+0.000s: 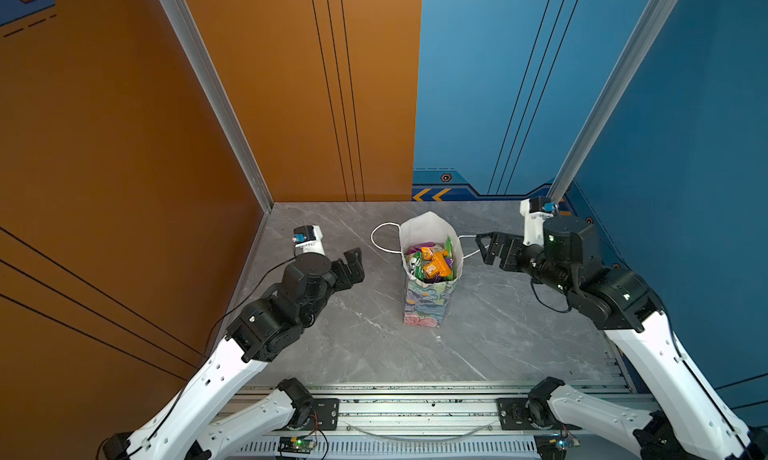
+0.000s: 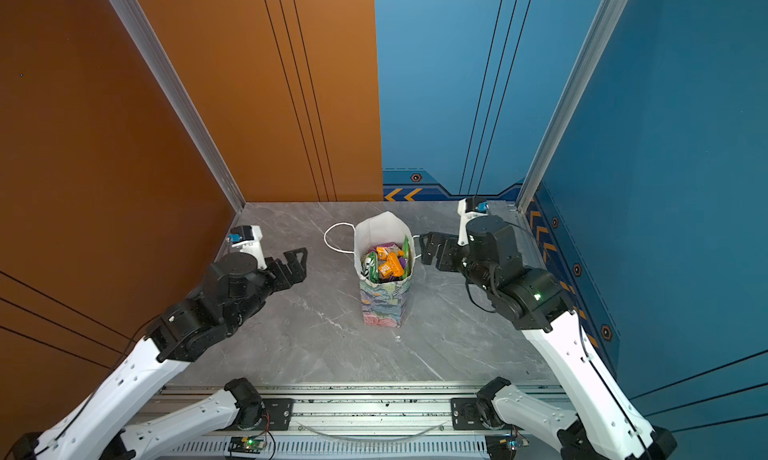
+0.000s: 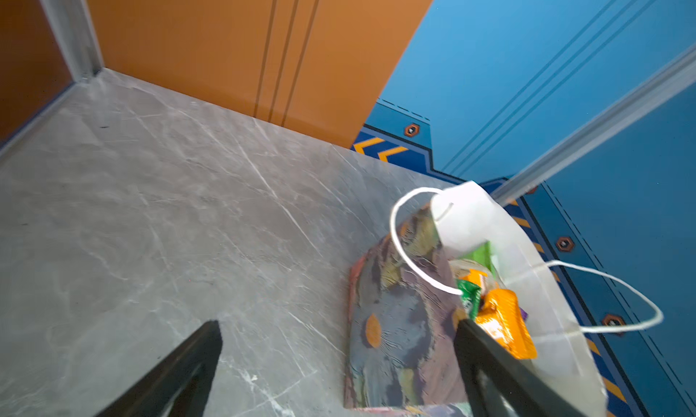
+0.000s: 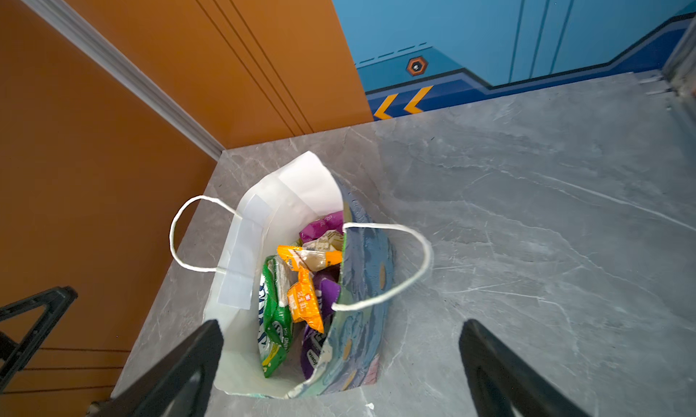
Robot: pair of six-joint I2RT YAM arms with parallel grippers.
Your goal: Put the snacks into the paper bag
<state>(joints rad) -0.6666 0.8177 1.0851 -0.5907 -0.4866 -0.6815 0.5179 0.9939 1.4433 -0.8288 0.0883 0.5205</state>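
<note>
The paper bag [image 1: 428, 304] [image 2: 384, 304] stands upright at mid-table, floral outside, white inside, its mouth open. Several snacks [image 1: 432, 264] [image 2: 388, 264] lie inside it: orange, green and purple packets [image 4: 301, 298]. An orange packet [image 3: 504, 321] shows at the bag's mouth. My left gripper [image 1: 358, 264] [image 2: 304, 264] [image 3: 339, 324] hovers left of the bag, open and empty. On the bag's right, my right gripper [image 1: 481, 249] [image 2: 424, 249] [image 4: 341, 323] is open and empty, beside the right cord handle [image 4: 414, 275]. No packet lies on the table.
Grey marble tabletop [image 1: 519, 333]. The orange wall [image 1: 124, 146] closes the left and part of the back, the blue wall [image 1: 685, 125] the right. Aluminium posts [image 1: 216, 92] stand at the back corners. A metal rail [image 1: 415, 412] runs along the front edge.
</note>
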